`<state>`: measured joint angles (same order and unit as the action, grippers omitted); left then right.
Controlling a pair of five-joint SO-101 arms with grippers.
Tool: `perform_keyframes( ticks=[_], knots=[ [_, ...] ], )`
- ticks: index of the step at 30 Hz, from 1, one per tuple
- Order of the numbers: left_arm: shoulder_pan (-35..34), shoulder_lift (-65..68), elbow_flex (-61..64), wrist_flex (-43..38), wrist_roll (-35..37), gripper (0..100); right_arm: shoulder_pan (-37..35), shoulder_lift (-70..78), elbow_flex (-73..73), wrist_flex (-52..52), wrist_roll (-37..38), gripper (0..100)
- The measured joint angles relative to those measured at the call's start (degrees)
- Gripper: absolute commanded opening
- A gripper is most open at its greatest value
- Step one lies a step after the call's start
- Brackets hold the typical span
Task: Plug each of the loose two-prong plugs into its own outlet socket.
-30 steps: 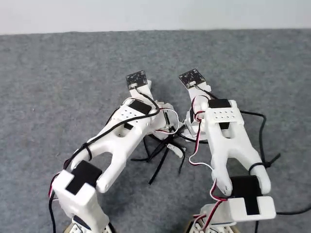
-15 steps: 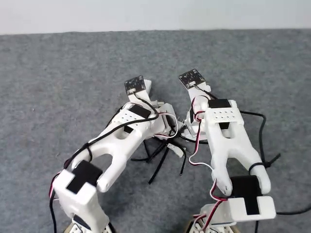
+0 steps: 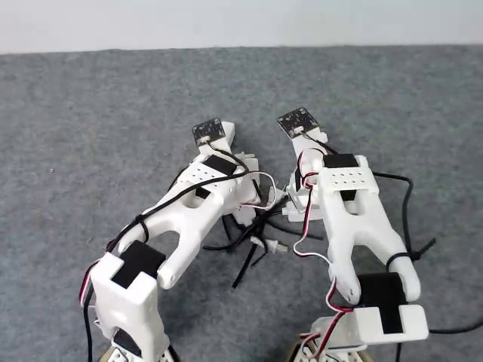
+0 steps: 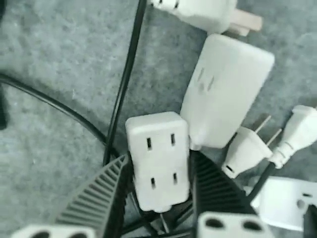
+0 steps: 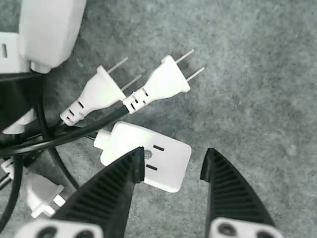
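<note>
Two-prong plugs (image 5: 166, 82) lie loose on the grey table (image 3: 90, 113), side by side with prongs bare, just beside a flat outlet socket (image 5: 148, 158). That socket is straddled by the right gripper (image 5: 174, 156), whose jaws are spread and hold nothing. A double outlet block (image 4: 157, 144) is clamped between the jaws of the left gripper (image 4: 159, 166). Over the past second the left arm (image 3: 189, 219) was drawn back toward its base, and the black cable tangle (image 3: 245, 249) was dragged along with it. The right arm (image 3: 355, 219) was not moved. The block is judged to be in the course of being pulled clear of the tangle, and no plug is yet seated.
</note>
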<state>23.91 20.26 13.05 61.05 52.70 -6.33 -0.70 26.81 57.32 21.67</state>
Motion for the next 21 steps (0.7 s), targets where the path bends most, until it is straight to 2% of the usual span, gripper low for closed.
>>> perform_keyframes(
  ticks=[1,6,12,18,21],
  knots=[
    [0.0,-0.1,-0.4,0.0,-1.3,1,0.0,0.0,0.0,0.0,0.0,19.3],
    [1.2,-0.7,-1.9,0.0,-9.2,1,0.0,0.0,0.0,0.0,0.0,19.3],
    [1.9,-0.6,-1.9,1.0,-14.0,2,0.3,0.0,0.0,0.0,0.1,19.3],
    [1.8,-0.5,-2.4,1.4,-14.2,19,0.8,0.0,0.0,0.0,0.1,19.3],
    [1.8,0.1,-2.4,1.5,-13.6,24,0.8,0.0,0.0,0.0,0.1,19.3]
  ],
)
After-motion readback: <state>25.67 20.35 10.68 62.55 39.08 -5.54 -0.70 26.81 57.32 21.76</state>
